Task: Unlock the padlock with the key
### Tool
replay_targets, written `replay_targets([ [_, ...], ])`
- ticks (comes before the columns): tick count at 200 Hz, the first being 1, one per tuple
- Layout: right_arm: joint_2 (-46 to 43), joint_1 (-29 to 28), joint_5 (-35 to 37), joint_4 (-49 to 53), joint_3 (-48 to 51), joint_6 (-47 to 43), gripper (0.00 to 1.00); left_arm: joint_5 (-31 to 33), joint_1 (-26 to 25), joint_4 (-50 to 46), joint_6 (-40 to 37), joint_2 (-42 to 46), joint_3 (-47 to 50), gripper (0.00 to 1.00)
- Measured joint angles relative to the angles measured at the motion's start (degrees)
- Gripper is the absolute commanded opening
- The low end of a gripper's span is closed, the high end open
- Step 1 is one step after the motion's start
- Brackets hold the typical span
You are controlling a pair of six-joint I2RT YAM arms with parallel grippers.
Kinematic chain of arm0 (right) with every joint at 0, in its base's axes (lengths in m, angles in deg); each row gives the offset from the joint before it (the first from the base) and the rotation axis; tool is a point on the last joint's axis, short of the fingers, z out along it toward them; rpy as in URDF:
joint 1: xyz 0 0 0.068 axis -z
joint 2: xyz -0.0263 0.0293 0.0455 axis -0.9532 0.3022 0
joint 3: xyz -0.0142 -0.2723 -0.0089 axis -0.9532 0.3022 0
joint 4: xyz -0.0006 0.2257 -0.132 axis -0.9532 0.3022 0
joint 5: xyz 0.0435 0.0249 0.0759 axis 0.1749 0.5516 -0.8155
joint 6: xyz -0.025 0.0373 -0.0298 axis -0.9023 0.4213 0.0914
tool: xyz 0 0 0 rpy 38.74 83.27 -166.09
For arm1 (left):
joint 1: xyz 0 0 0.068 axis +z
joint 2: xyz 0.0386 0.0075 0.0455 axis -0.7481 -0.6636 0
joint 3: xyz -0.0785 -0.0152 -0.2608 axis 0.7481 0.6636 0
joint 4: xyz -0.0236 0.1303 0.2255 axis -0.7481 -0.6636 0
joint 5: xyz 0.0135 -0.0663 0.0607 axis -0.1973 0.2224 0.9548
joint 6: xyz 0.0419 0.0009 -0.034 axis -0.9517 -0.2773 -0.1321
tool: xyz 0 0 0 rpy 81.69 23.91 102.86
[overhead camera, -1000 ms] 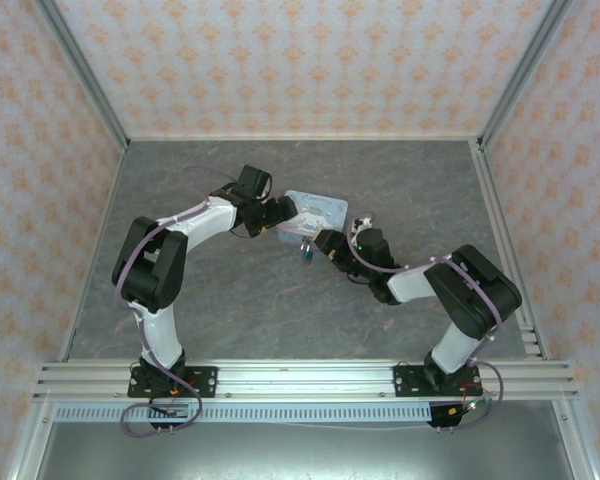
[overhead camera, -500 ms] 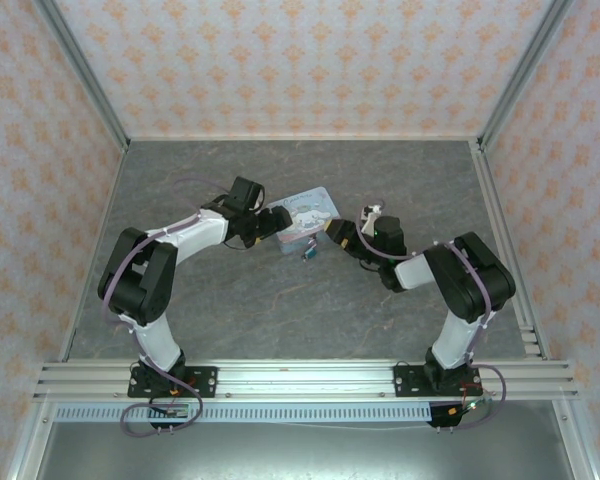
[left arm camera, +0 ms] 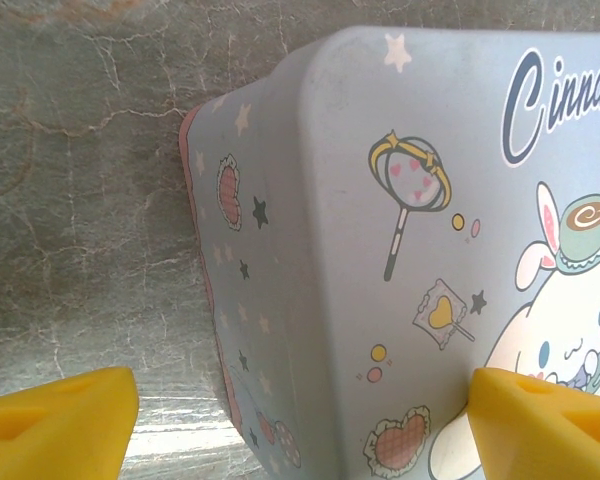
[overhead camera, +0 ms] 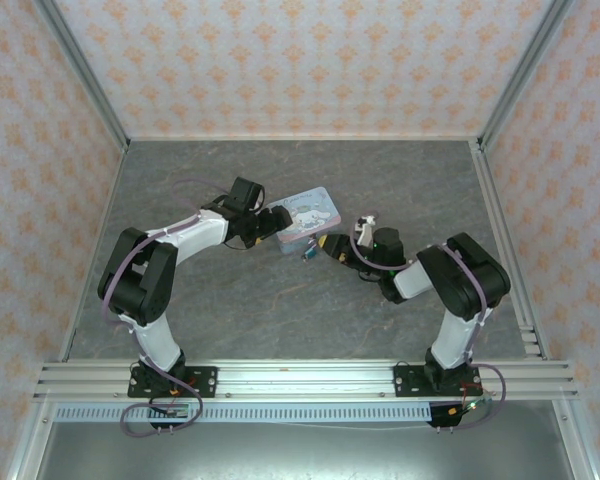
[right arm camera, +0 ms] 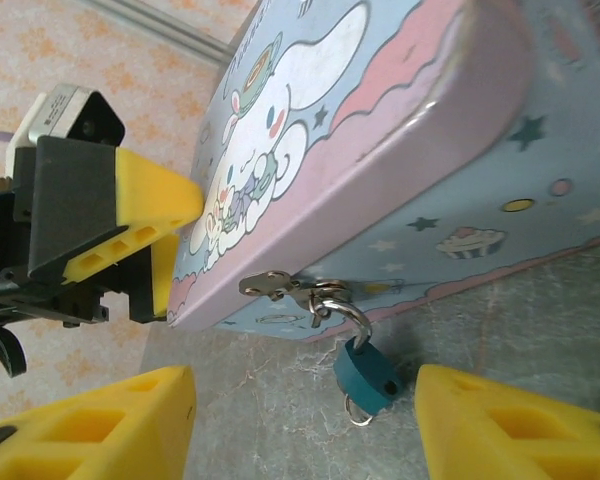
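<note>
Right wrist view: the right gripper (right arm camera: 305, 395) stands open and empty, its fingers either side of the padlock (right arm camera: 366, 374), touching nothing. That lock dangles by its shackle from the clasp (right arm camera: 280, 288) of the tilted tin (right arm camera: 380, 130). It looks light, hard and free to swing, so I would pinch its flat body. Beyond, the left gripper (left arm camera: 302, 430) straddles the tin's end, jaws wide; whether it clamps I cannot tell. Printed on the tin: "Cinnam", cut off at the frame edge.
</note>
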Motion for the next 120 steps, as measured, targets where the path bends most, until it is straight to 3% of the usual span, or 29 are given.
replay_targets([
  [77,5.84,-1.92,0.46,-1.01,-3.85,-0.22,0.52,-0.02,0.0,0.0,0.11,0.0,0.0,0.85],
  [120,9.7,-1.95,0.44,-6.62,-4.28,0.31,0.48,-0.02,0.0,0.0,0.15,0.0,0.0,0.85],
])
